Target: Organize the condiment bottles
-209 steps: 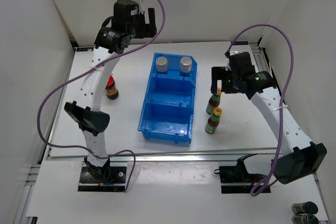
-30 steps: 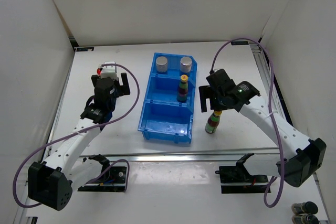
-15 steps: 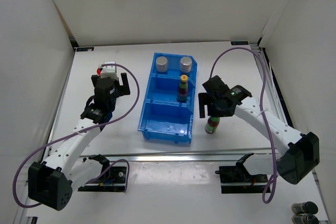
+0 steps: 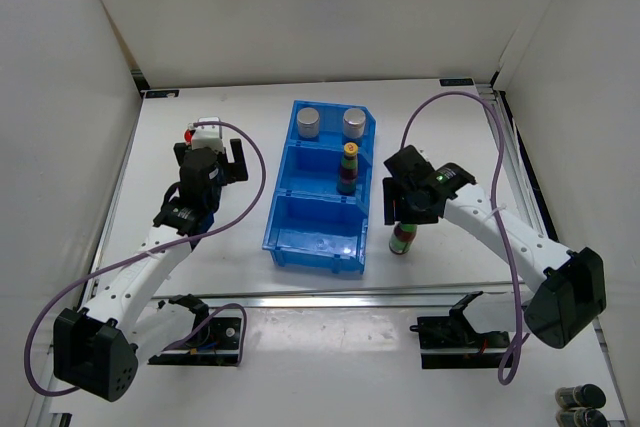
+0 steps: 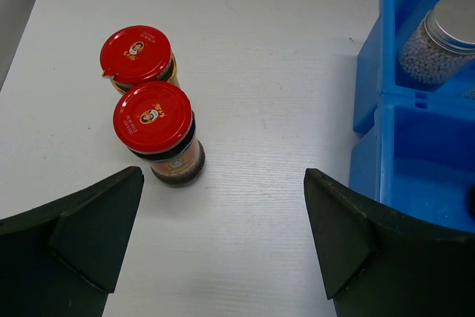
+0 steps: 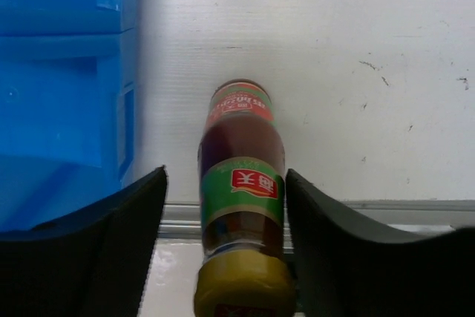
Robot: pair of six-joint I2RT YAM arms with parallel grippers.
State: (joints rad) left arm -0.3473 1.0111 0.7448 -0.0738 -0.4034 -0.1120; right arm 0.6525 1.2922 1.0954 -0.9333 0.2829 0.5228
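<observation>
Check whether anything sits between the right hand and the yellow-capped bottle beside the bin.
Nothing visible does. The bottle stands between the fingers of the right hand, bare table around it; the blue bin lies aside.

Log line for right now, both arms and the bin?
left gripper open over red-capped jars | right gripper astride yellow-capped bottle, unclamped | blue bin holds one bottle and two silver-lidded jars

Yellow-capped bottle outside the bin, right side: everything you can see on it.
The slim bottle stands upright on the white table, just right of the blue bin, not touching it. Yellow cap, dark reddish-brown contents, a green band with a red logo above a red label. The right gripper straddles it: a gap shows at one finger, the other looks at or near the surface.
</observation>
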